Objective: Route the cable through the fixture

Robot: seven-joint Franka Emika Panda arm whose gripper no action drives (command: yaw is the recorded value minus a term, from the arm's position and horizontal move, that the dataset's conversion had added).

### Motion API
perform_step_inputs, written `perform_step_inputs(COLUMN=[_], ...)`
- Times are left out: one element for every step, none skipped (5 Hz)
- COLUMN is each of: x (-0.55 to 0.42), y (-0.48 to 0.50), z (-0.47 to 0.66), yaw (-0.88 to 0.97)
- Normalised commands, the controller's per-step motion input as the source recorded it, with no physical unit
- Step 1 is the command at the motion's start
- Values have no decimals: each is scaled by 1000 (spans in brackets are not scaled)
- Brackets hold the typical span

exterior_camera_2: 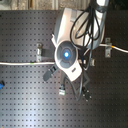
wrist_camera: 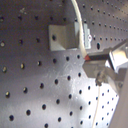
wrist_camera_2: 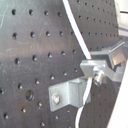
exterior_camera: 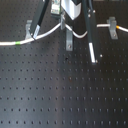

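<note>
Black perforated board point(exterior_camera: 60, 95) carries the cable point(exterior_camera: 12, 43), running from first exterior view's left edge rightward past a slanted clip point(exterior_camera: 29, 27) to the fixture point(exterior_camera: 66, 37) at centre. Gripper point(exterior_camera: 64, 21) sits just beside the fixture, pinching cable w/ closed fingers; cable axis approx. crosswise to the clip.

From above, in the second exterior view, the arm's wrist housing point(exterior_camera_2: 67, 37) is a rounded white shell with a dark face carrying a round blue light point(exterior_camera_2: 66, 54). Black cables point(exterior_camera_2: 85, 27) loop off it toward 1 o'clock. In the first exterior view, two slim black struts point(exterior_camera: 90, 30) end in pale tips. Both wrist views show grey metal fingers point(wrist_camera_2: 102, 60); a small red mark point(wrist_camera: 87, 58) sits on one.
</note>
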Motion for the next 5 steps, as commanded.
perform_step_inputs(x=[-311,-377,-275,-211,-10], y=[83,197,118,101,-8], z=[127,193,191,283,0], yaw=[0,0,0,0,0])
